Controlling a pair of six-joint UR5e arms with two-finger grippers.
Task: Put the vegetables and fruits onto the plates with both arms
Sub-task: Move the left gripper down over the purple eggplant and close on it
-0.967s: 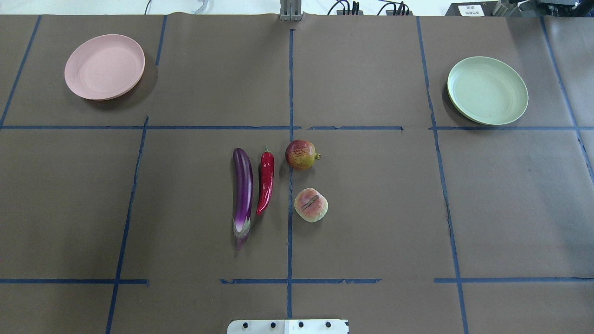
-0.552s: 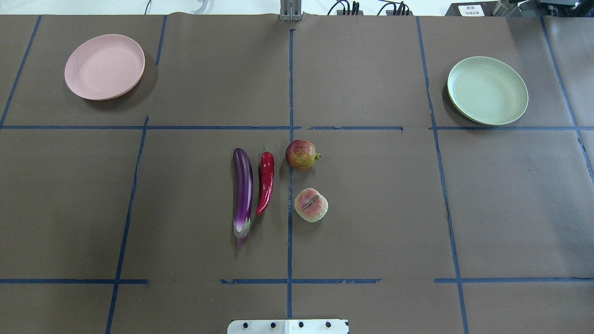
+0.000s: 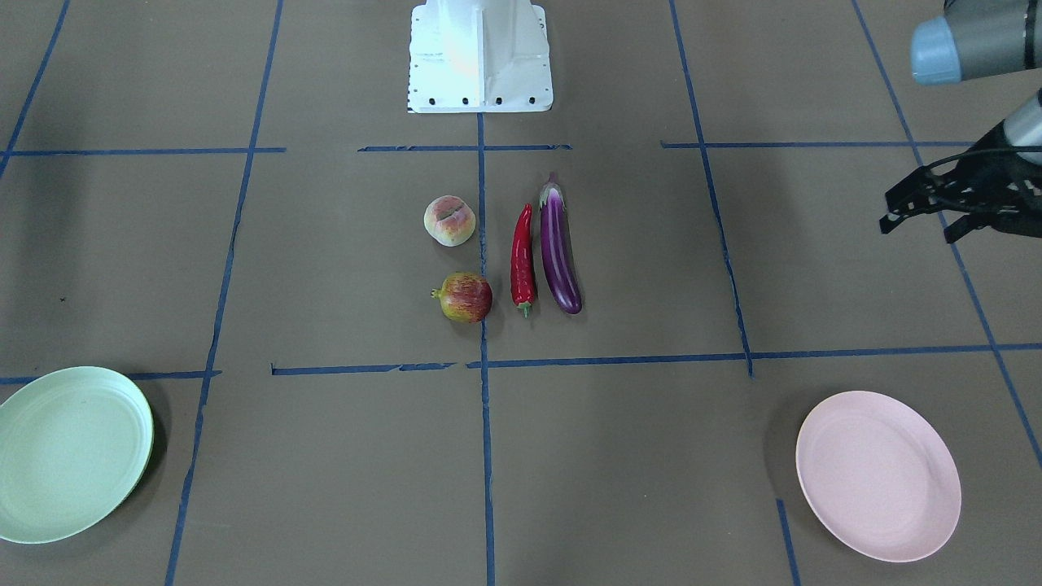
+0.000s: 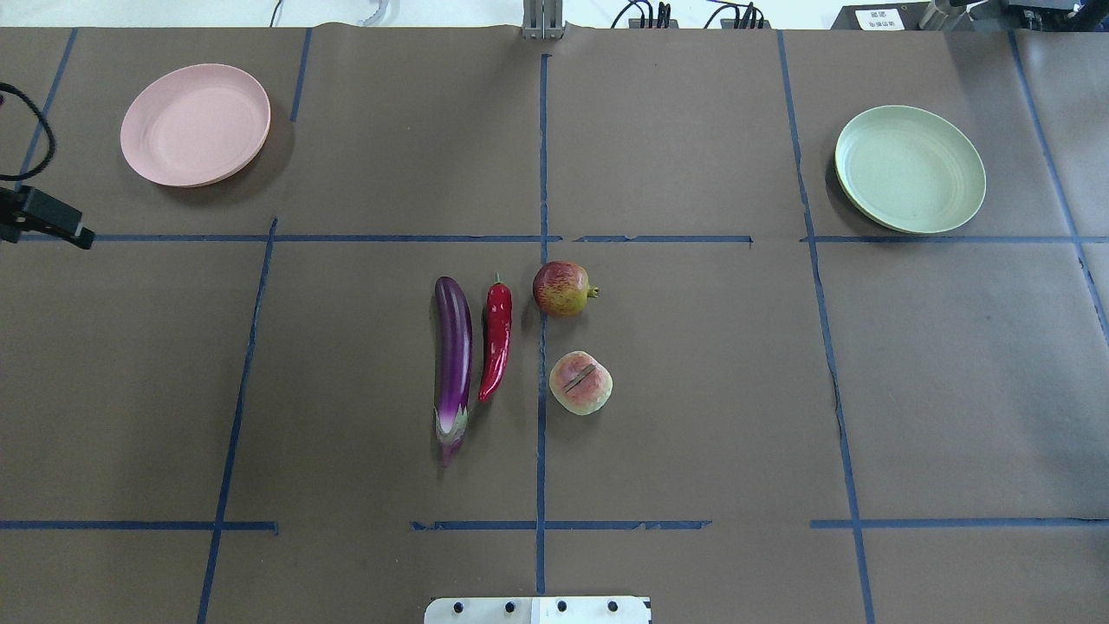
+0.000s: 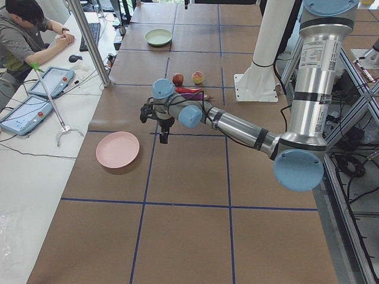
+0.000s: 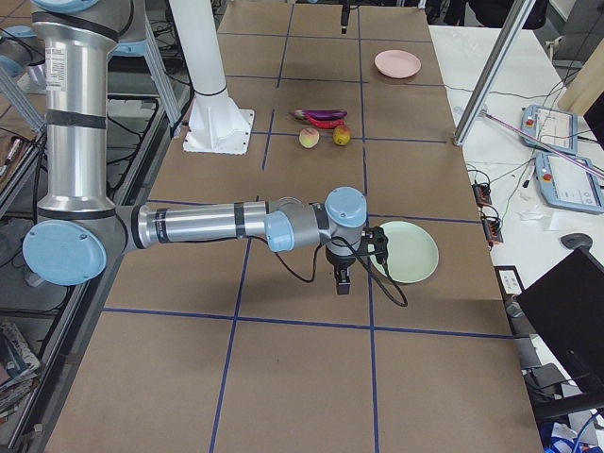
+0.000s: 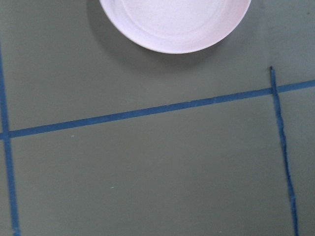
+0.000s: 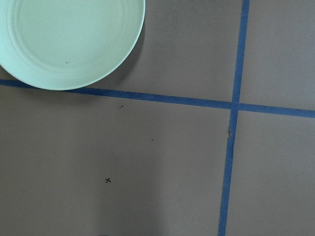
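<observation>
I count two plates, two vegetables and two fruits on the tabletop [image 4: 693,416].

My left jaws stand spread and hold nothing, raised over brown paper at the end of my left arm [image 5: 237,127]. The pale pink plate [image 4: 195,126] lies just ahead of them, not touching. My right jaws, on my right arm [image 6: 208,225], show only from the side camera, and they are spread. The mint green plate [image 4: 910,169] lies just beside them, its rim at a blue tape line [image 8: 172,98].

All four pieces cluster between my two sets of jaws, well apart from each, with wide brown paper out to either plate. The long glossy purple eggplant [image 4: 453,355] and the shorter red chili [image 4: 496,338] lie parallel on my left jaws' side. The streaked pomegranate [image 4: 561,289] and the creased cream-pink peach [image 4: 580,383] sit on my right jaws' side.
</observation>
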